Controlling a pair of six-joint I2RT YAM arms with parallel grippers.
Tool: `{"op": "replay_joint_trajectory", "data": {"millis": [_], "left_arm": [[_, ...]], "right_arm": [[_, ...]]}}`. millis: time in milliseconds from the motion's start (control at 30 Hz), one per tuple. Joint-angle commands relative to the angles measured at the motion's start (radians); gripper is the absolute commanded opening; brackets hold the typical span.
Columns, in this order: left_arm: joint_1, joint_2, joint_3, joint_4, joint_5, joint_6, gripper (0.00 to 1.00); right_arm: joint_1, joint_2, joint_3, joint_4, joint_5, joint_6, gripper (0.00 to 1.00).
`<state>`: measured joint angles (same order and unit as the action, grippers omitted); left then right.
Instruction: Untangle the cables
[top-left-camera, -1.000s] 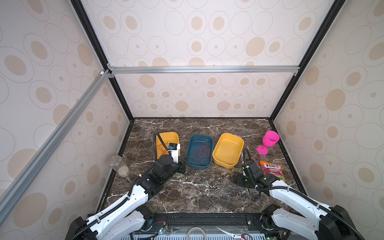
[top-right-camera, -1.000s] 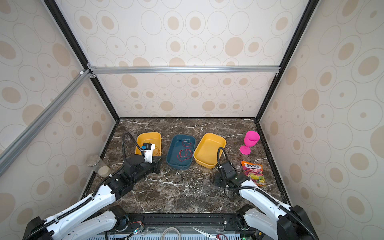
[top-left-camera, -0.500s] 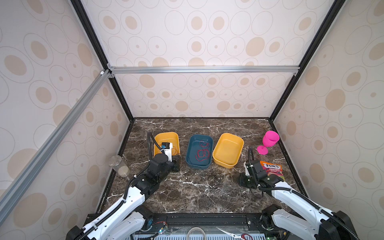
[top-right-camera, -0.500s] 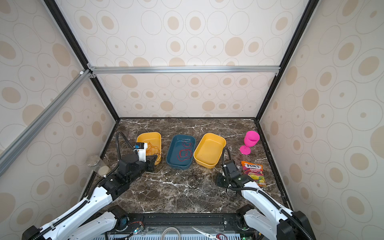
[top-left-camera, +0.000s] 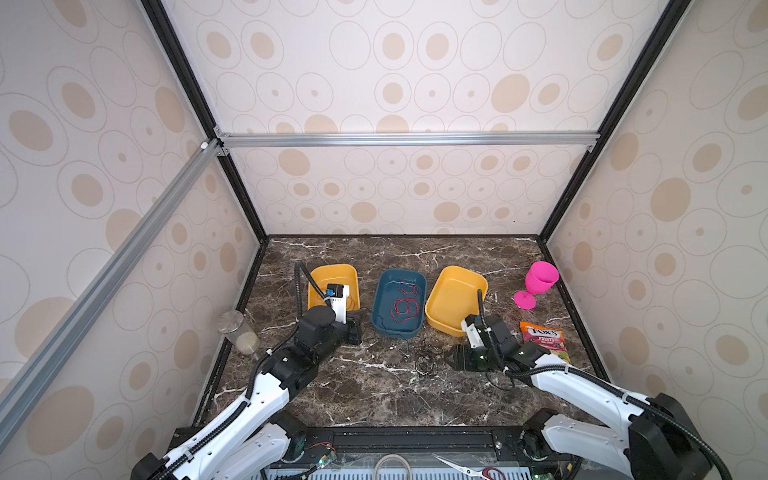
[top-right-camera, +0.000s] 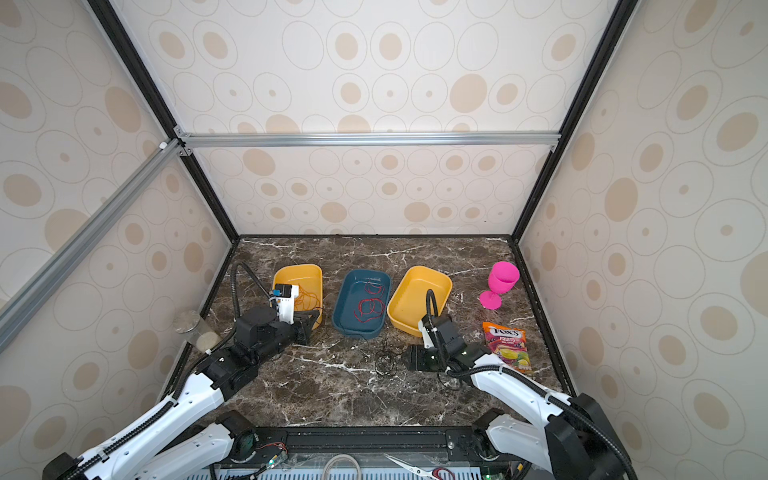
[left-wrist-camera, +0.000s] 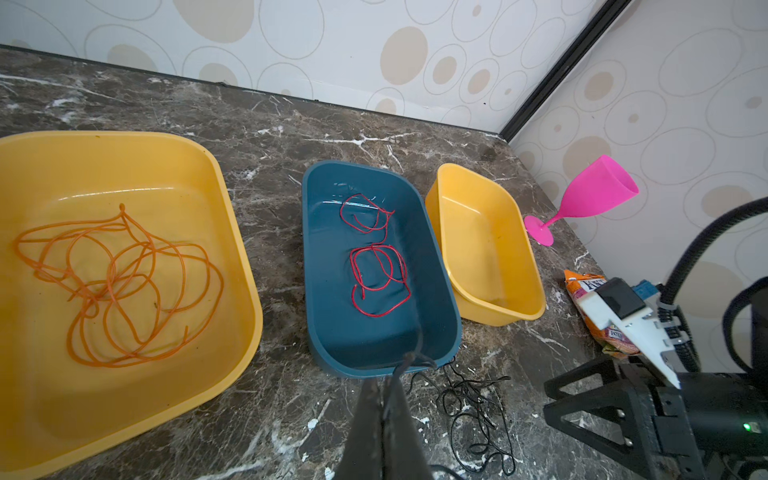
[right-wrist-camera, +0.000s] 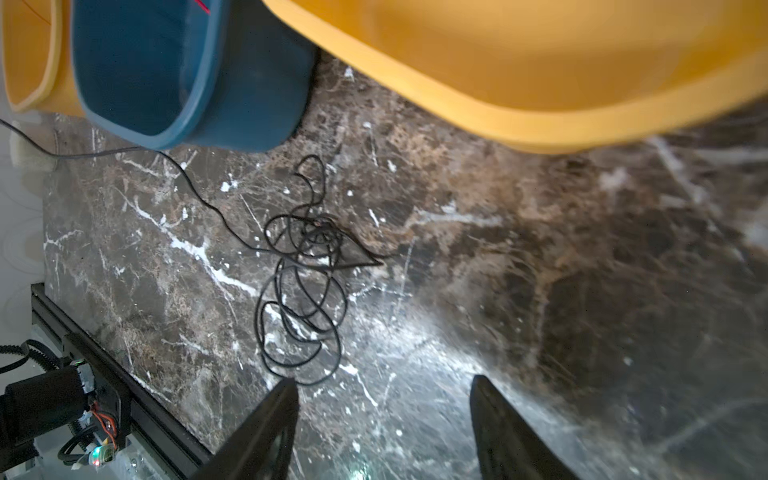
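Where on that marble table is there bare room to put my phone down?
Bare: the table's back strip between the three trays and the rear wall, and the front middle between the two arms. Crowded: the black cable tangle beside the right pincer, and the goblet and candy bag on the right.

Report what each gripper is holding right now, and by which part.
The left gripper pinches the black cable by a strand leading out of its tangle. The right gripper is open, holding nothing.
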<state>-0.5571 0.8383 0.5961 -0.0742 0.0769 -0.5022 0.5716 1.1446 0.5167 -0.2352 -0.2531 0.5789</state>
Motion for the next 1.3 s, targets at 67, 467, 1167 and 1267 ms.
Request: {"op": "replay_joint_trajectory", "data": {"millis": [67, 467, 1167, 1267], "left_arm": [[0.004, -0.029, 0.076, -0.012, 0.016, 0.025, 0.0], [0.006, -0.069, 0.149, -0.058, -0.045, 0.041, 0.0], [0.106, -0.127, 0.22, -0.274, -0.367, 0.033, 0.0], [0.136, -0.136, 0.216, -0.291, -0.374, 0.034, 0.0]], "right_arm": [[0.085, 0.157, 0.096, 0.145, 0.009, -0.014, 0.68], [0.165, 0.35, 0.182, 0.076, 0.128, -0.022, 0.17], [0.027, 0.021, 0.067, -0.272, 0.387, 0.001, 0.0], [-0.024, -0.028, 0.044, -0.311, 0.391, 0.003, 0.0]]}}
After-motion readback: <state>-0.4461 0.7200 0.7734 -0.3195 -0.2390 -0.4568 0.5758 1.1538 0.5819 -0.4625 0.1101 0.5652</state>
